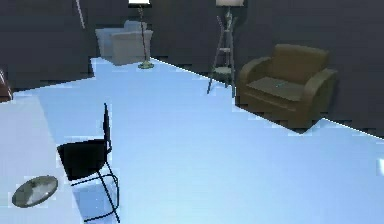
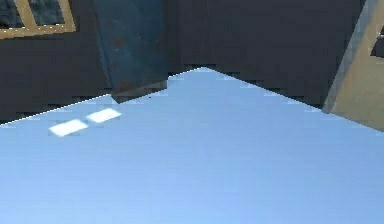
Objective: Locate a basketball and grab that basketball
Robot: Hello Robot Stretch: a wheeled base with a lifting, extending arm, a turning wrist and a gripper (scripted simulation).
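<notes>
In the forward view, a pale blue floor was seen running back to dark walls. A brown armchair was set on the right against the wall. Just left of it, a floor lamp on tripod legs was stood upright. Farther back, a second lamp on a thin pole was placed beside a light grey piece of furniture, which may have been an armchair; its shape was too blurred to be named with confidence.

At the forward view's left, a white table was seen, with a round grey dish laid on it near the bottom edge. A black chair was drawn up to the table's side, its seat turned towards the tabletop.

In the arm side view, the same pale floor was shown stretching out to a dark wall. A tall dark blue-green cabinet was stood against that wall. A window with a wooden frame was set in the upper left corner. Two bright patches of light were cast on the floor in front of the cabinet. A beige door frame was seen at the right edge.

The state of the gripper could not be told, nor could the place of the basketball.
</notes>
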